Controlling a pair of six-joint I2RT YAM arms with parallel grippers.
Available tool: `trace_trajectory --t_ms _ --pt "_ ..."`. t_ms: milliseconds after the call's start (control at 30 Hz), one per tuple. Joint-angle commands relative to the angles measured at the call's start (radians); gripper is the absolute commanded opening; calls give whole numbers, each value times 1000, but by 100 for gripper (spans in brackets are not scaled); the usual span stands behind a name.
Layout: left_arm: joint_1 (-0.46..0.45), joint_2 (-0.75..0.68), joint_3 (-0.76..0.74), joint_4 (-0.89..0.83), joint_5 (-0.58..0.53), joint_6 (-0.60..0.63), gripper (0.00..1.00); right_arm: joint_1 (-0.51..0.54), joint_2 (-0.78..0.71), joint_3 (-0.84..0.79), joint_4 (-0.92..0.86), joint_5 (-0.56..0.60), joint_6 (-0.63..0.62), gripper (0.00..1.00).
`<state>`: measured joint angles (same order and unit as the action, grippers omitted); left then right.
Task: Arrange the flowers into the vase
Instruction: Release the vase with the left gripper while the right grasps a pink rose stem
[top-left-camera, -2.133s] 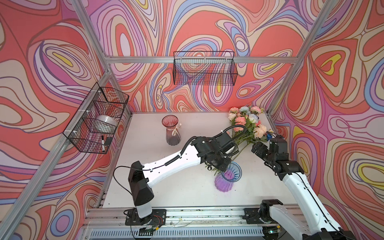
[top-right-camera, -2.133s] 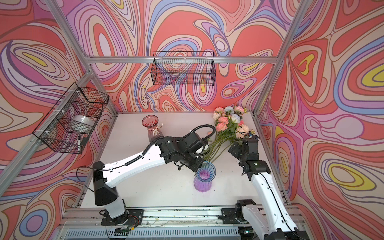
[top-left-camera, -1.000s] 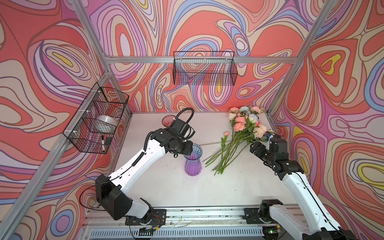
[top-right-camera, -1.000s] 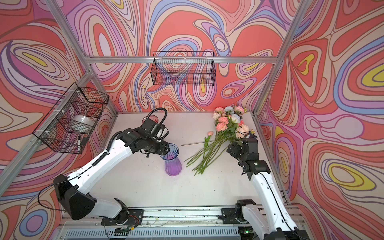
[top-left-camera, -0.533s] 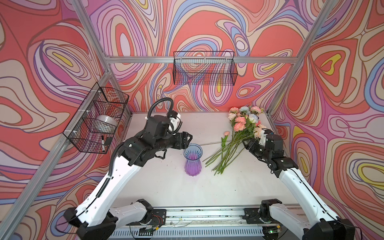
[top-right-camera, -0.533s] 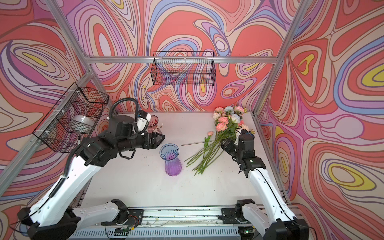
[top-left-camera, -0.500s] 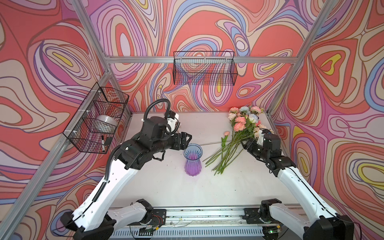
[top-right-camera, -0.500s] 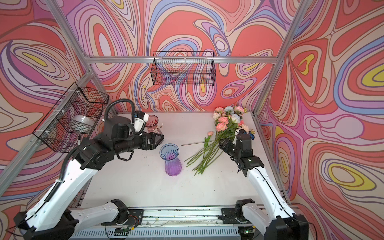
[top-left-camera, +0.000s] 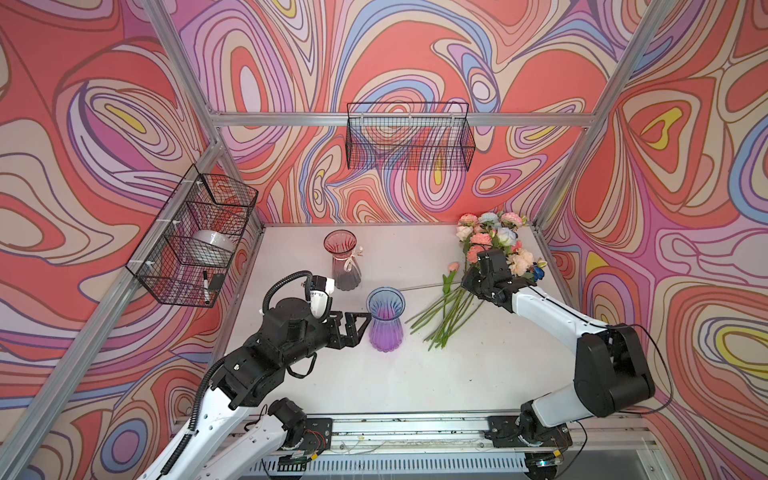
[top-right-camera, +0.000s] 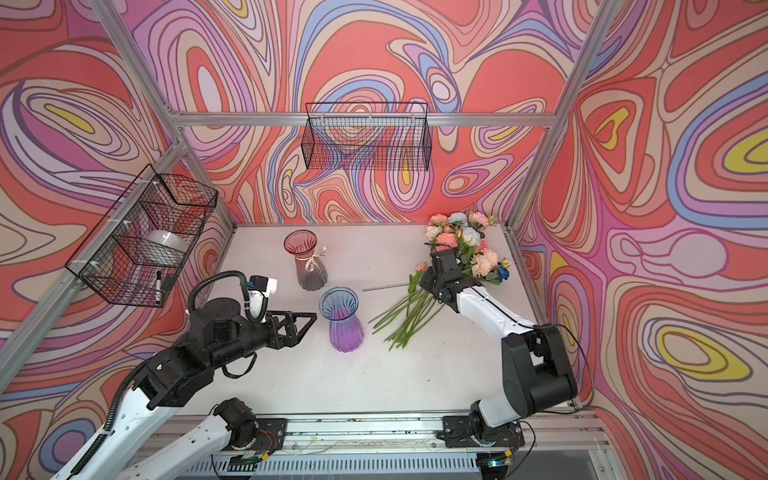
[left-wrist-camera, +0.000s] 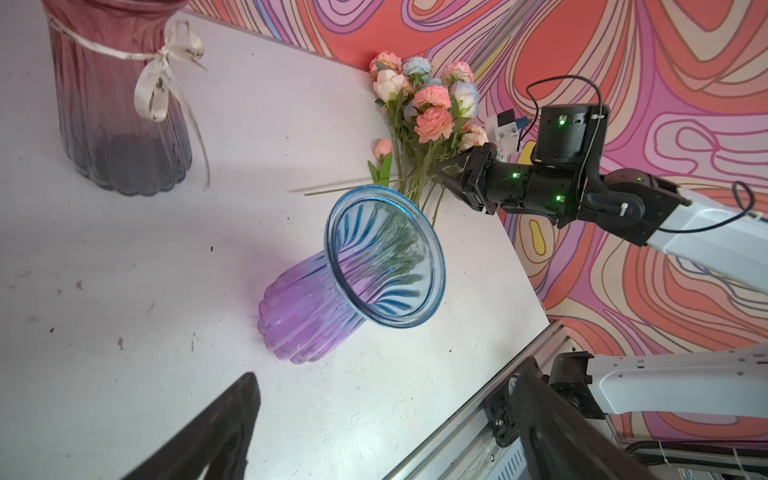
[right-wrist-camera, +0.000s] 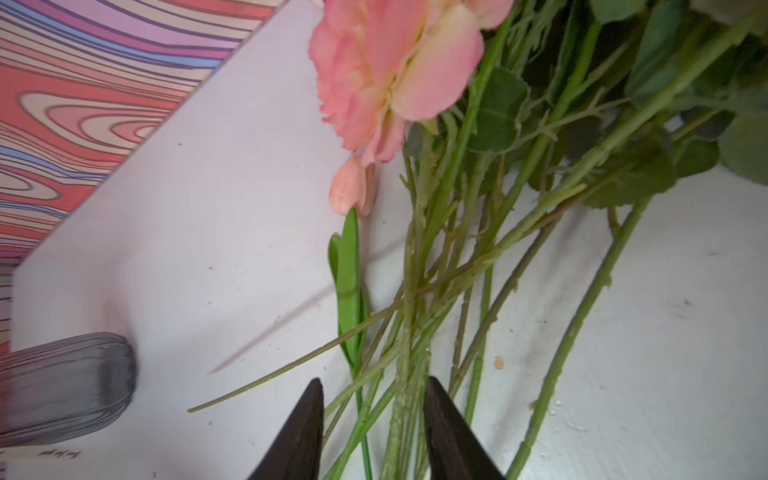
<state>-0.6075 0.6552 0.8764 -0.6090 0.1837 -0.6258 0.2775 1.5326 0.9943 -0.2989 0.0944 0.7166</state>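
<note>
- My left gripper (top-left-camera: 360, 328): jaws wide apart, empty, just beside the blue-purple vase (top-left-camera: 385, 320).
- My right gripper (right-wrist-camera: 372, 384): jaws straddle stems of the flowers (top-left-camera: 482, 240); pinched or not, cannot tell.
- Flowers lie beyond the vase, none inside.
- Step: first pick, I judge. Next: firm pinch, lift, stem-ends to vase mouth.
- White table (top-left-camera: 415, 374), scuffed; swirl-patterned walls (top-left-camera: 415, 62).

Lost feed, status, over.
Left claw open beside empty ribbed purple glass vase. Right claw straddling green stems of pink, peach flowers, grip unconfirmed. Red glass vase stands apart, clear.

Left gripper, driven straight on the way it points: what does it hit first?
Probably the blue-and-purple vase, standing right ahead of the open left gripper; nothing stands between them.
</note>
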Motion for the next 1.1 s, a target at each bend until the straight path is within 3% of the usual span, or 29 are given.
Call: trace_trajectory --t_ms 0,167,700,833,1067 --pt "4 -34 -33 38 0 -28 96 5 56 80 -35 123 -62 39" --pt "5 -48 -43 23 -10 -15 96 5 149 170 -83 208 -88 34" --pt "3 -48 -38 1 -39 9 96 4 354 321 -174 262 -100 25" --pt "4 -46 -30 -10 -49 12 96 4 340 311 -161 272 -107 15" --pt "5 -40 -30 -2 -41 8 96 5 245 276 -145 282 -127 8"
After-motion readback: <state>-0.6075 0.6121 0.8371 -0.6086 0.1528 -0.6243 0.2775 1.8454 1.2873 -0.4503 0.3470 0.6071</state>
